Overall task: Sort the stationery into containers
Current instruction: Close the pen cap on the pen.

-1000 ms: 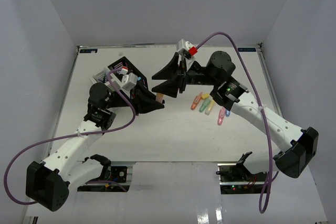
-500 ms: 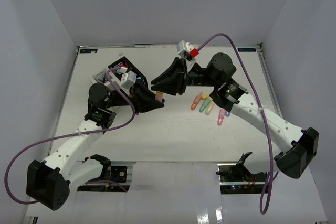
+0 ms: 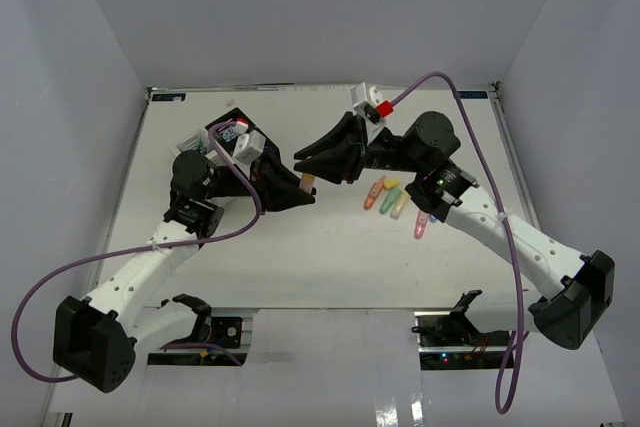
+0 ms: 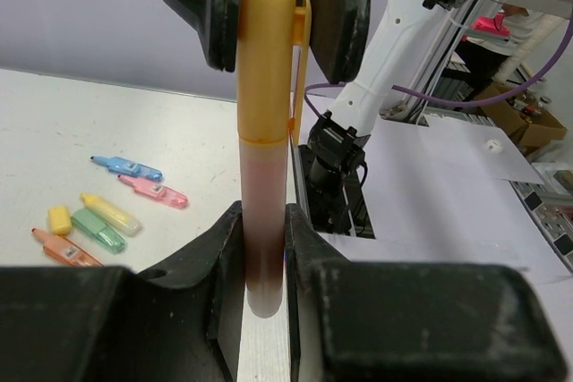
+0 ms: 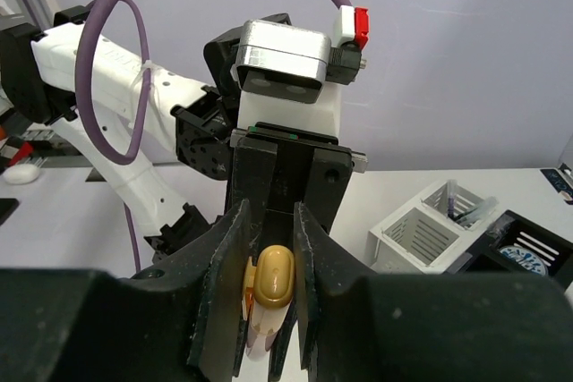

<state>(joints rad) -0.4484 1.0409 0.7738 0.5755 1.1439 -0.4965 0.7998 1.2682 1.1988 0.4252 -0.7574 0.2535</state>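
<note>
Over white table (image 3: 300, 257), pinched long gold-capped plastic pen (image 4: 265, 131) end to end: left claw (image 4: 264, 230) on barrel, right claw (image 5: 270, 230) on cap.

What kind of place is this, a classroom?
Probably a robotics lab, not a classroom: two robot arms bolted to a white table, plain white walls around it, and highlighters laid out for sorting.

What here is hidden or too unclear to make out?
Top view: black-and-white slatted desk organiser sits mostly under the left arm, contents unseen.
Right wrist view: small round blue-white tub, label too small to read.
Right wrist view: gold-capped plastic pen shows only its cap and part of the barrel; black fingers hide the rest.
</note>
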